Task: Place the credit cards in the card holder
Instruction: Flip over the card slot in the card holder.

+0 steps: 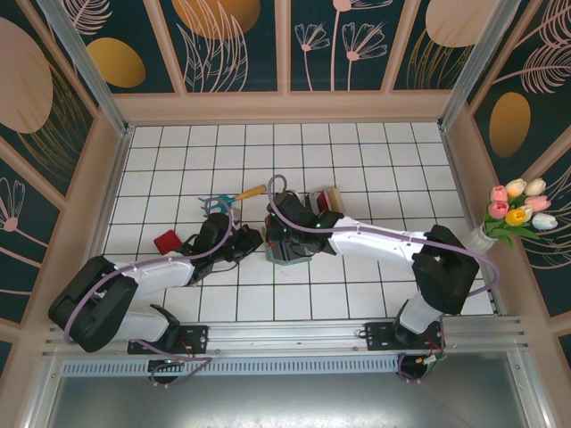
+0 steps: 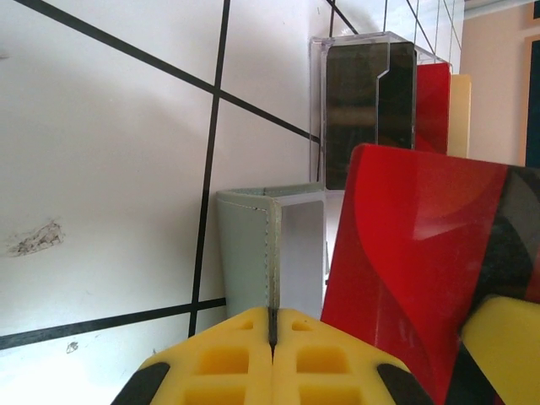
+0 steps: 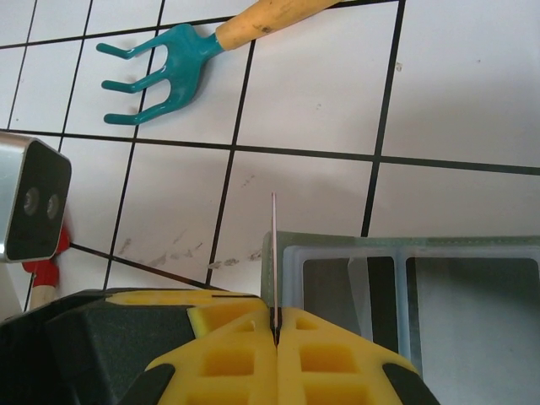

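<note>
The grey-green card holder point(image 1: 291, 259) lies on the white tiles between my two grippers. My left gripper point(image 2: 272, 317) is shut on the holder's stitched flap edge point(image 2: 272, 253), which stands upright in the left wrist view. My right gripper point(image 3: 275, 326) is shut on a red credit card point(image 2: 413, 261). From the right wrist the credit card point(image 3: 272, 245) shows edge-on, right beside the holder's open side with clear windows point(image 3: 337, 245). In the top view the left gripper point(image 1: 252, 241) and right gripper point(image 1: 278, 242) almost meet over the holder.
A clear case point(image 2: 363, 101) with dark, red and cream cards stands behind the holder, and the same case point(image 1: 326, 200) sits just beyond the right gripper. A teal hand rake point(image 3: 160, 63) with a wooden handle lies just beyond the left gripper. A red tool point(image 1: 167, 241) lies left of the left arm.
</note>
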Available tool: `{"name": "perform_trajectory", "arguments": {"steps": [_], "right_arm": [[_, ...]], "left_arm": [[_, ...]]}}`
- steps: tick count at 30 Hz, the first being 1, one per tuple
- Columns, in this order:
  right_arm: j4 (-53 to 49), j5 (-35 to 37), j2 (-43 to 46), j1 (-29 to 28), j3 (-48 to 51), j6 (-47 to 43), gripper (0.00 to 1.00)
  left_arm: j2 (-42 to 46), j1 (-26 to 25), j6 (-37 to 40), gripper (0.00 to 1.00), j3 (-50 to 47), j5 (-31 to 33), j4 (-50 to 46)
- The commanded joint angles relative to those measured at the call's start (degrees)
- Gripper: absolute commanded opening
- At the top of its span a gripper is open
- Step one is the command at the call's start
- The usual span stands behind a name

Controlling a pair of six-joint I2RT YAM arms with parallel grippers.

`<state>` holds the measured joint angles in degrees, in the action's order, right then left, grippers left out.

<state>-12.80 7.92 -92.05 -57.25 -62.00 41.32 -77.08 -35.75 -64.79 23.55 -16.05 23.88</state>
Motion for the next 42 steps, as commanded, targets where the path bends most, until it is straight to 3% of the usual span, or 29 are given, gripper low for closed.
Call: {"name": "perform_trajectory", "arguments": {"steps": [1, 9, 15, 21, 37, 42], "right_arm": [[-0.9, 3.5, -2.2, -1.1, -2.9, 1.1, 0.0], [-4.6, 7.9, -2.9, -2.4, -4.4, 0.2, 0.0], [-1.6, 3.7, 0.0, -2.4, -4.3, -0.9, 0.01], [-2.2, 6.5, 1.0, -2.3, -4.0, -1.1, 0.01], [-4.2, 6.3, -4.6, -2.7, -4.9, -0.6, 0.01], [-8.3, 10.5, -6.0, -3.9, -7.2, -1.2, 0.01]], "left_arm": [[0.2, 0.1, -0.5, 0.0, -0.6, -0.6, 2.3], [0.1, 0.1, -0.4, 0.0, -0.6, -0.4, 1.7], [0.2, 0.1, -0.4, 0.0, -0.8, 0.0, 1.2], [0.3, 0.1, -0.4, 0.0, -0.7, 0.0, 1.0], [0.5, 0.1, -0.4, 0.0, -0.3, -0.4, 0.9], [0.5, 0.1, -0.4, 0.0, -0.3, -0.4, 1.0]]}}
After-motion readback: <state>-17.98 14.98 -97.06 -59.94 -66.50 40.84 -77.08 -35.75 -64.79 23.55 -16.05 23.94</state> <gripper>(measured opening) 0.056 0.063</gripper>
